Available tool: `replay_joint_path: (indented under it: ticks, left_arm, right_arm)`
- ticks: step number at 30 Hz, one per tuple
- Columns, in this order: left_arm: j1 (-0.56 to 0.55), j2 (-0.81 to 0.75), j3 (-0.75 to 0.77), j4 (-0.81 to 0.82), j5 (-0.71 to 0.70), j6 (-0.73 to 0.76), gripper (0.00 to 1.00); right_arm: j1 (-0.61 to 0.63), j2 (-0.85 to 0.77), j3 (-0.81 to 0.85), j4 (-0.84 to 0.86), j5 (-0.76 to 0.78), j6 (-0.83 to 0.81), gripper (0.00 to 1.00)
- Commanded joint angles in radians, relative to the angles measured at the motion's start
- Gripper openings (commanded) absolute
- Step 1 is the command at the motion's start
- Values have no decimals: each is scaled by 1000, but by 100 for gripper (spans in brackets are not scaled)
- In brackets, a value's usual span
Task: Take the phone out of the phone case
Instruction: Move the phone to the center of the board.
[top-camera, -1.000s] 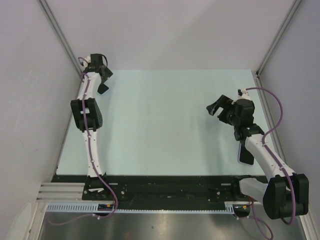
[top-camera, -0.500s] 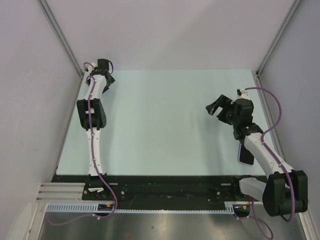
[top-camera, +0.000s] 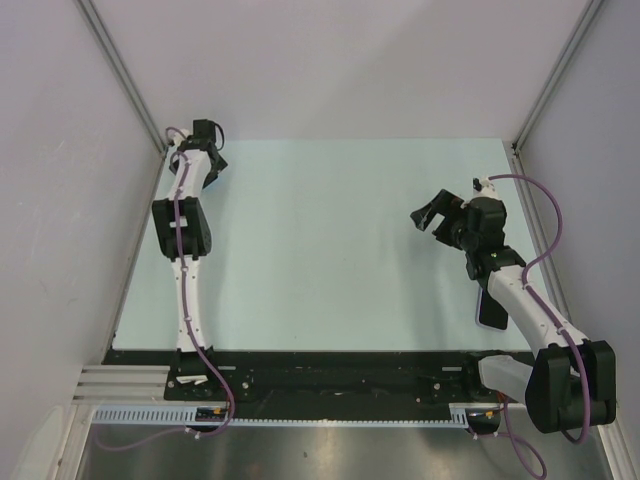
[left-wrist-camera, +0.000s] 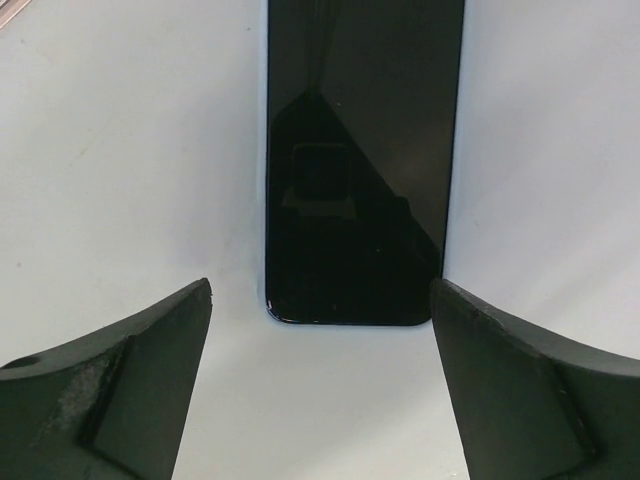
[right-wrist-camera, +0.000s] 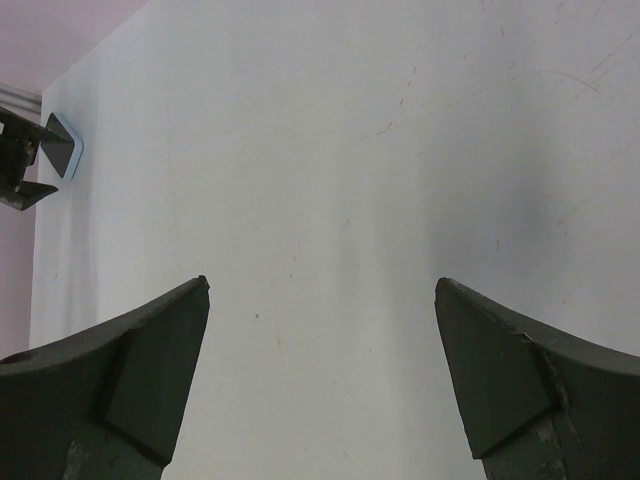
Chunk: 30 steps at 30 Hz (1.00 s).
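Note:
A dark phone (left-wrist-camera: 355, 170) lies flat, screen up, on the pale table just ahead of my left gripper (left-wrist-camera: 321, 287). The gripper is open and empty, its fingertips level with the phone's near end and wider than it. In the top view the left gripper (top-camera: 212, 162) is at the far left corner and hides the phone. The right wrist view shows the phone (right-wrist-camera: 62, 143) far off, with a light blue rim. My right gripper (top-camera: 430, 212) is open and empty above the right part of the table (right-wrist-camera: 320, 150). I cannot tell whether a case is on the phone.
A dark flat rectangular thing (top-camera: 489, 308) lies under the right arm near the table's right edge. Grey walls with metal posts (top-camera: 120, 70) close in the table on the left, back and right.
My left arm has moved down and its gripper has turned over the phone. The right arm has hardly moved.

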Motion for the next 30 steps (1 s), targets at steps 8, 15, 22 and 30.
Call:
replay_joint_path:
  ticks: [8, 15, 22, 30]
  left_arm:
    - [22, -4, -7, -59, -19, 24, 91]
    - [31, -77, -117, -58, -87, 81, 92]
    - [72, -152, -208, -55, -67, 130, 92]
    - [75, -188, -225, -47, -47, 182, 91]
  right_arm:
    - [8, -8, 4, 45, 9, -11, 100]
    - [11, -2, 2, 50, 6, -8, 100]
    - [14, -7, 4, 54, -3, -2, 100]
    - [15, -10, 2, 53, -9, 1, 100]
